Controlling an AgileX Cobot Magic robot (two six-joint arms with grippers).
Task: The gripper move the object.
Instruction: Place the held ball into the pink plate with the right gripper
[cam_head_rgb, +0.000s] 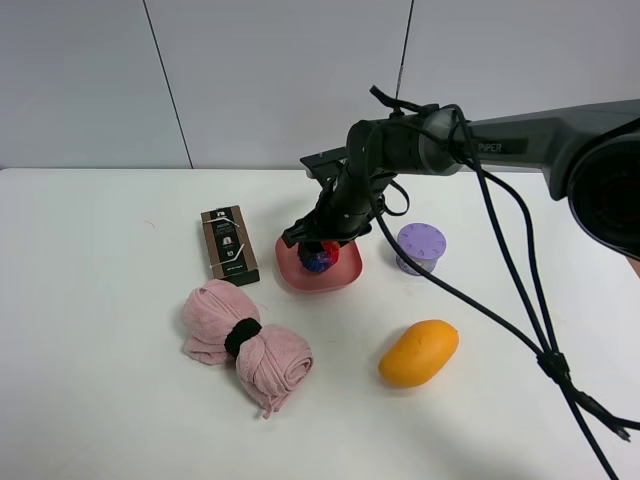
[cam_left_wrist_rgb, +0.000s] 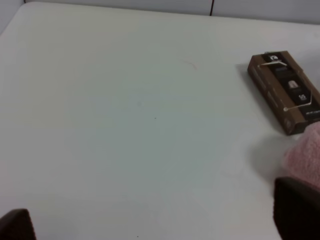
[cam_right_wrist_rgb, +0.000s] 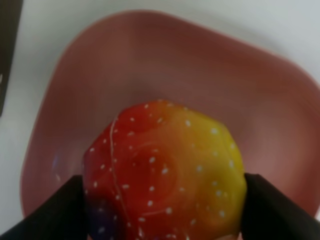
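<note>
Holding ball (cam_right_wrist_rgb: 165, 170) tight in right gripper (cam_head_rgb: 318, 255), low over pink bowl (cam_head_rgb: 342, 278) on table (cam_head_rgb: 100, 400). With left gripper (cam_left_wrist_rgb: 155, 225) spread wide above table, near brown box (cam_left_wrist_rgb: 282, 90).

Right arm (cam_head_rgb: 540, 135): bulky, dark grey-black shell, white "PIPER" lettering (cam_head_rgb: 497, 147). Black cables (cam_head_rgb: 520, 290) loop along it. Right hand (cam_head_rgb: 320, 246) black; fingers (cam_right_wrist_rgb: 45, 210) matte black.

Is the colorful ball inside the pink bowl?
Yes, within its rim: the end effector's fingers pinch the ball over the bowl's middle. Resting or lifted, cannot tell.
</note>
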